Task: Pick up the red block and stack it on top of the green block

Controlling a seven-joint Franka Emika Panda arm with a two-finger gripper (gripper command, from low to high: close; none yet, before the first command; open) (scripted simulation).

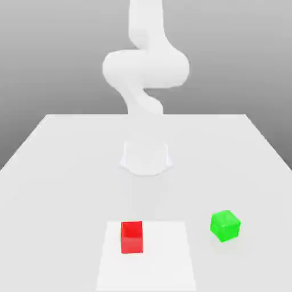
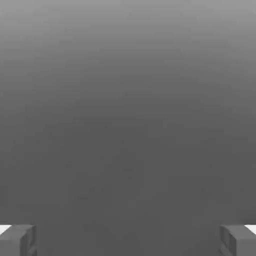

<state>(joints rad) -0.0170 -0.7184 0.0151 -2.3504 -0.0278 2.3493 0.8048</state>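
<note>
The red block [image 1: 132, 236] is a small bright cube resting on the white table [image 1: 63, 171] near its front edge, a little toward the exterior view's left. To the exterior view's right of it, with a gap between them, the green block [image 1: 225, 225] sits turned slightly on the table. In the hand view my gripper [image 2: 128, 240] is open: its two grey fingertips [image 2: 17, 240] stand far apart with nothing between them, against plain grey background. The white arm [image 1: 145, 68] rises from its base at the table's middle.
The arm's base [image 1: 146, 157] stands behind the blocks at the table's centre. A paler square patch [image 1: 165, 262] on the table surface lies under the red block. The table's side edges run in toward the back.
</note>
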